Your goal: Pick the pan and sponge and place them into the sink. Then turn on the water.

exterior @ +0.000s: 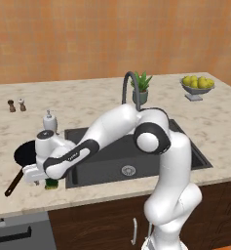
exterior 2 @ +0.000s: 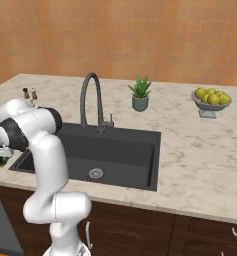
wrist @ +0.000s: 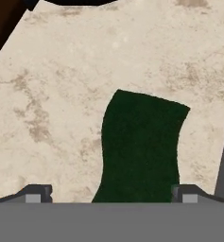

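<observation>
Both jaws wide open over the sponge (wrist: 141, 146) on my tabletop (wrist: 61, 94), pan (exterior: 25, 152) just beside.

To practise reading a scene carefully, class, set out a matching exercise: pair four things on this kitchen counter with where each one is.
Things:
1. round flat black frying pan
2. small green rectangular sponge
3. grey bowl of yellow fruit
4. small green potted plant

Places:
A. far right of the counter
B. behind the dark grey sink, right of the grey gooseneck faucet
C. directly under the open gripper
D. left of the sink, beyond the sponge

Pairs: 1-D, 2-C, 3-A, 4-B
</observation>
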